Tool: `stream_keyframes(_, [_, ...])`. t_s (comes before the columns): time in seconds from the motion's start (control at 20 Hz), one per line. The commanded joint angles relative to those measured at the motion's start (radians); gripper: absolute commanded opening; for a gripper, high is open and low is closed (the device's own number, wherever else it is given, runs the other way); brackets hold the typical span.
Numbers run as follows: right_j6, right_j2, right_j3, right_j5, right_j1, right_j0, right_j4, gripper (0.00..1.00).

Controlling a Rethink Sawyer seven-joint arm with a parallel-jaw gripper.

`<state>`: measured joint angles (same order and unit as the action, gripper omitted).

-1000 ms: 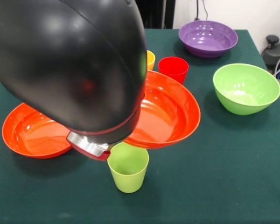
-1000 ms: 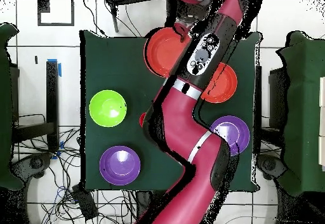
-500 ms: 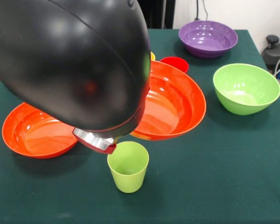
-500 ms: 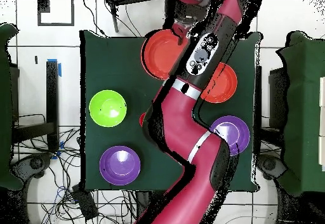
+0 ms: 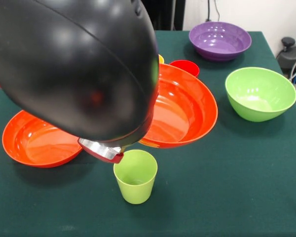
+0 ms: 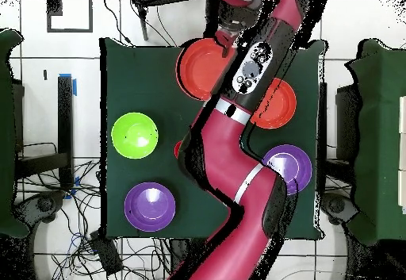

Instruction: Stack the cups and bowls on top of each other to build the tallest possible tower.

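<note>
Front view: raised orange bowl behind a lone green cup

Front view, nearest first: a light green cup (image 5: 135,176) stands upright on the dark green table (image 5: 237,187), mouth up, tapering to a narrower base. It is glossy, empty, and stands alone with cloth all around it.

Just above and behind it hangs the arm (image 5: 74,64), a big black glossy housing that fills the upper left of the picture, with a silver and red ring at its lower end. The gripper itself is hidden behind this housing, so whether its fingers are spread or pinching anything cannot be told.

Behind the cup, a wide orange bowl (image 5: 182,111) shows to the right of the arm. It is tilted, its opening turned up and toward the camera, with the right rim lifted clear of the cloth. Its left part is hidden by the arm. A second orange bowl (image 5: 37,140), shallow and glossy, rests flat on the table at the left, opening up.

Farther back, the rim of a red cup (image 5: 185,65) peeks over the tilted bowl, with a sliver of a yellow cup (image 5: 161,59) beside it. A deeper light green bowl (image 5: 259,94) sits upright at the right, and a purple bowl (image 5: 220,40) sits at the far edge.

The overhead view shows a second purple bowl (image 6: 292,166) partly under the arm.
</note>
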<state>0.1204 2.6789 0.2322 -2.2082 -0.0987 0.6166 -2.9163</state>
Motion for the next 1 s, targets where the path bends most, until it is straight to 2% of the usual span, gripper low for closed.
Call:
stream_keyframes(0.05, [-0.232, -0.045, -0.099, -0.113, -0.01, -0.021, -0.067, 0.0])
stream_keyframes(0.25, [-0.236, -0.003, -0.113, -0.102, -0.018, -0.021, -0.066, 0.0])
stream_keyframes(0.7, [-0.169, 0.063, -0.136, -0.095, -0.027, -0.016, -0.066, 0.0])
stream_keyframes(0.8, [-0.165, 0.098, -0.147, -0.085, -0.033, -0.014, -0.066, 0.0])
stream_keyframes(1.0, [-0.174, 0.114, -0.153, -0.067, -0.034, -0.011, -0.066, 0.0])
